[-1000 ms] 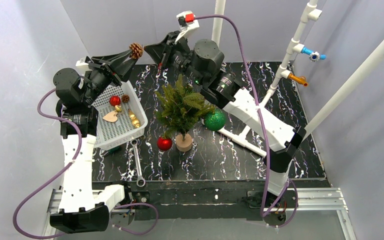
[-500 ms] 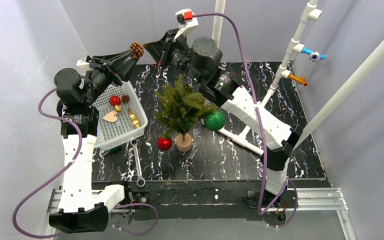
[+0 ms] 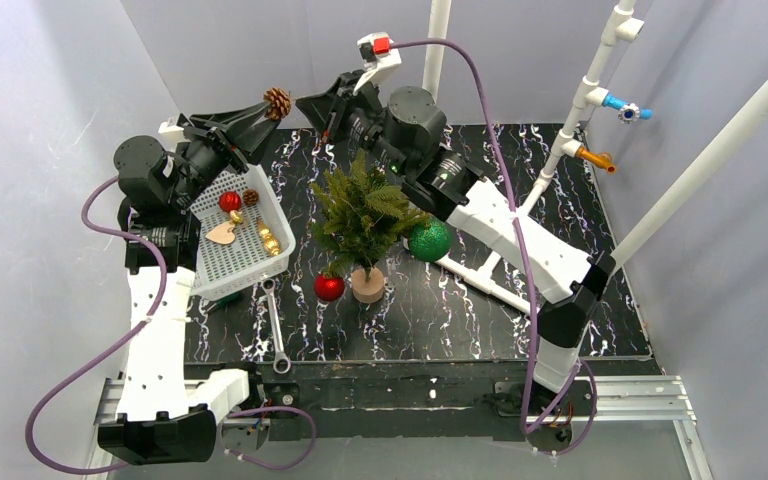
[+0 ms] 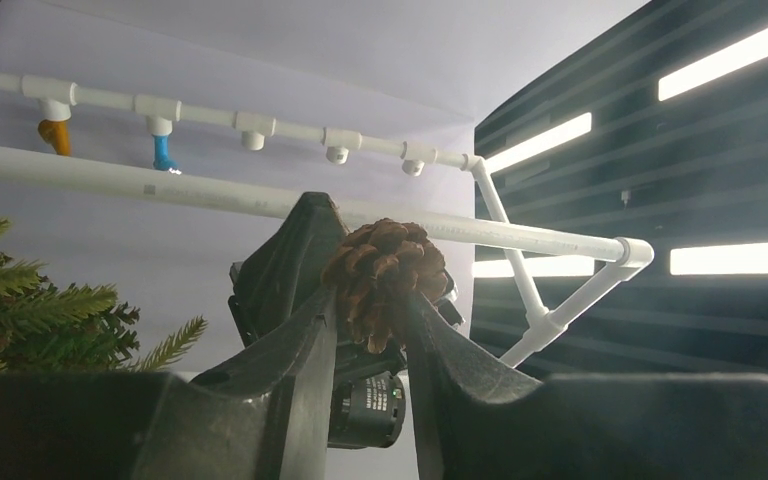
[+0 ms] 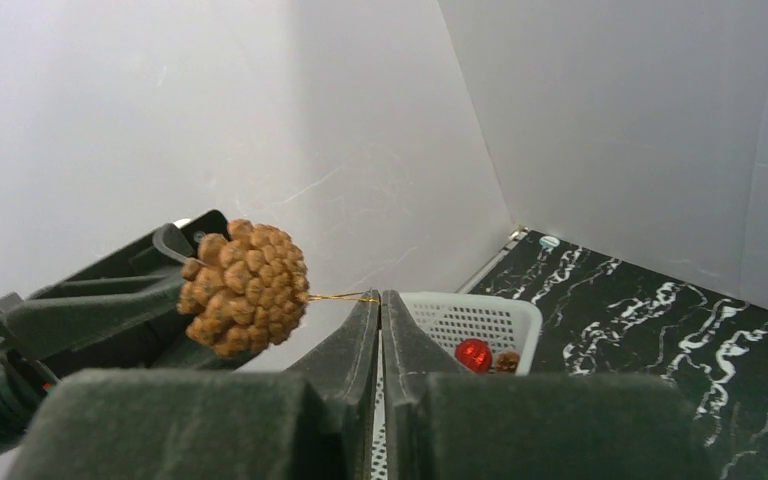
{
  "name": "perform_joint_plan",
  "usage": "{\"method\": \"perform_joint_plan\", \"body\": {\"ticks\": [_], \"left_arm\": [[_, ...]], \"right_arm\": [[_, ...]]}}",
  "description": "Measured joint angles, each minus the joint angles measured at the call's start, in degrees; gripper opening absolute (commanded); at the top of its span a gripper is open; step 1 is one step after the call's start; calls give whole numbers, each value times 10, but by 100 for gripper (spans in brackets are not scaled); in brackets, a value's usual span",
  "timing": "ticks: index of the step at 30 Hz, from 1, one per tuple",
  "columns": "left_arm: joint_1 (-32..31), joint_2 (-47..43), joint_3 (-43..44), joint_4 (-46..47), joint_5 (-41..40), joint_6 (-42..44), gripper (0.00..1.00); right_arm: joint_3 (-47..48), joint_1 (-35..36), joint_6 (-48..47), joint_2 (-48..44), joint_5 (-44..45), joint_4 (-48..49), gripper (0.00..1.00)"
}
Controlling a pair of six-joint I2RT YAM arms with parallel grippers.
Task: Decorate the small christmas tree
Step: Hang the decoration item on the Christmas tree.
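Centrally, small christmas tree (image 3: 363,215) upright mid-table; white basket (image 3: 228,268) left, green ball (image 3: 429,241) right, red ball (image 3: 329,287) beside base. Above far-left: left gripper (image 4: 370,310) clamps pine cone (image 4: 385,275); right gripper (image 5: 378,300), fingers pressed together, pinches cone's gold thread (image 5: 340,296).

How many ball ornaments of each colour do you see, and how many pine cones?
Red balls: 2, one in the basket, one by the small christmas tree.
Green balls: 1.
Pine cones: 2, one in the left gripper, one in the basket.
Total: 5.
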Motion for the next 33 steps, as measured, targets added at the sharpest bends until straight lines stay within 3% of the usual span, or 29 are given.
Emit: {"method": "perform_joint_plan", "body": {"ticks": [4, 15, 25, 33], "left_arm": [[0, 0, 0, 2, 1, -2, 18], [0, 0, 0, 4, 1, -2, 18], [0, 0, -4, -7, 2, 6, 18], [-33, -3, 41, -155, 22, 143, 18]], "right_arm": [[-37, -4, 7, -21, 1, 11, 25], [-78, -12, 15, -45, -13, 17, 28], [-152, -12, 13, -132, -17, 22, 34], [-226, -12, -7, -265, -2, -4, 36]]}}
